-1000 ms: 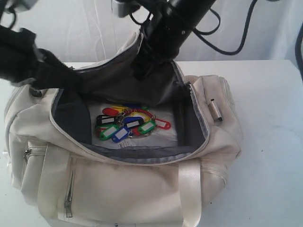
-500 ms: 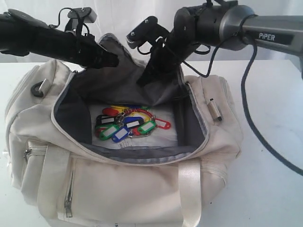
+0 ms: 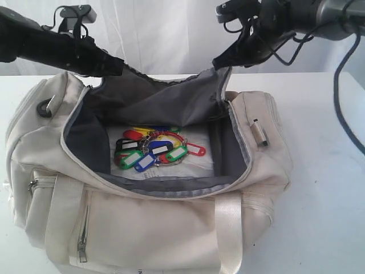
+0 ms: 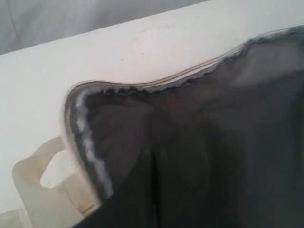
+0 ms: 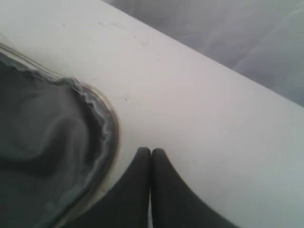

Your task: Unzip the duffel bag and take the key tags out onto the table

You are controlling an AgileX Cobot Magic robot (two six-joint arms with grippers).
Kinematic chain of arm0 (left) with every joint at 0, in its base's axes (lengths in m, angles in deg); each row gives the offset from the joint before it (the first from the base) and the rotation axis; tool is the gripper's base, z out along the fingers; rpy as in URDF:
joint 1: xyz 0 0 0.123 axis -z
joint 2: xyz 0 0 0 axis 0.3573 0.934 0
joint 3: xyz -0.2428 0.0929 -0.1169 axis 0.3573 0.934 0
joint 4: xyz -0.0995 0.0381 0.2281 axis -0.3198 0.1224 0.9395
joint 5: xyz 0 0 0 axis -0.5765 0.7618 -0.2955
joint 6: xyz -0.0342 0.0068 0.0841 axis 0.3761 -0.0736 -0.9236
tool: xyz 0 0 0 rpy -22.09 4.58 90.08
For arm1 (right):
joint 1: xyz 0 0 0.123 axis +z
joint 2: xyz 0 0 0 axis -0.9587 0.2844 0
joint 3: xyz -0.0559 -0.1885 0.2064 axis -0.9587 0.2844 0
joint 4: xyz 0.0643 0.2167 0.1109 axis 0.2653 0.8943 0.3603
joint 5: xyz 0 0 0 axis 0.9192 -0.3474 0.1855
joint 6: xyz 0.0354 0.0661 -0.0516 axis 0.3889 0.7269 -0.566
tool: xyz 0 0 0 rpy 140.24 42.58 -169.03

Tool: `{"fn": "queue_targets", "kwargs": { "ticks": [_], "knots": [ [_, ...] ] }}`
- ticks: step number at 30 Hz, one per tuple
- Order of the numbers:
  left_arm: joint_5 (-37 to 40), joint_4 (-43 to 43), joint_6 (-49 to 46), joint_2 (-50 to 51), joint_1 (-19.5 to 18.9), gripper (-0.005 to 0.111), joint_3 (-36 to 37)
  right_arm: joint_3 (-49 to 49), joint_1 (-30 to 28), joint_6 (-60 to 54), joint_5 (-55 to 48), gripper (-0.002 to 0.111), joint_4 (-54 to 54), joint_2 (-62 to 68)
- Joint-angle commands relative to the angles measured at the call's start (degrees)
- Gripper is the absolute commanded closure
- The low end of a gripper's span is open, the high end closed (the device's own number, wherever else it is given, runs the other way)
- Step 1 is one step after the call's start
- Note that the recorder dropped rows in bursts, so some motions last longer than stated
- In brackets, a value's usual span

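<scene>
The cream duffel bag (image 3: 142,228) lies unzipped on the white table (image 3: 325,171), its grey-lined flap (image 3: 165,100) standing up at the back. The coloured key tags (image 3: 154,149) lie in a bunch on the bag's floor. My left gripper (image 3: 118,68) is shut at the flap's upper left edge. In the left wrist view its dark fingers (image 4: 153,154) rest against the grey lining (image 4: 228,118). My right gripper (image 3: 218,61) is shut above the flap's upper right corner. In the right wrist view it (image 5: 151,152) holds nothing and hangs over bare table (image 5: 199,104) beside the flap's edge (image 5: 102,123).
A webbing handle (image 3: 228,228) runs down the bag's front. A small metal-and-black tag (image 3: 259,132) lies on its right end pocket, and a black D-ring (image 3: 44,108) sits at its left end. The right arm's cable (image 3: 342,114) hangs over the table at right.
Both arms have moved down toward the back of the bag's mouth. The right gripper moved down and to the right, the left moved down. The flap now stands spread between them.
</scene>
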Motion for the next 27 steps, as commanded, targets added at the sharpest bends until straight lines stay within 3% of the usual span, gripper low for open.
{"fn": "queue_targets", "kwargs": {
  "ticks": [1,7,11,16,21,27],
  "knots": [
    [8.1,3.5,1.6,-7.6,0.0,0.107,-0.2,0.1,0.4,-9.3,-4.6,0.108,8.2,-6.7],
    [17.8,19.2,16.3,-20.0,0.0,0.107,2.5,0.2,0.4,-29.8,-19.5,0.108,27.6,-13.3],
    [18.9,30.9,27.4,-31.1,0.0,0.107,11.4,0.2,0.4,-35.0,-29.0,0.108,39.3,-15.5],
    [20.4,35.4,31.9,-46.3,0.0,0.107,24.0,1.8,0.7,-38.4,-34.0,0.108,48.2,-15.9],
    [20.8,42.8,35.3,-62.3,0.0,0.107,33.3,7.4,5.8,-40.9,-32.4,0.108,47.0,-15.9],
    [19.7,54.7,44.3,-75.0,0.0,0.107,40.8,13.6,14.6,-31.7,-15.9,0.108,29.9,-15.4]
  ]
}}
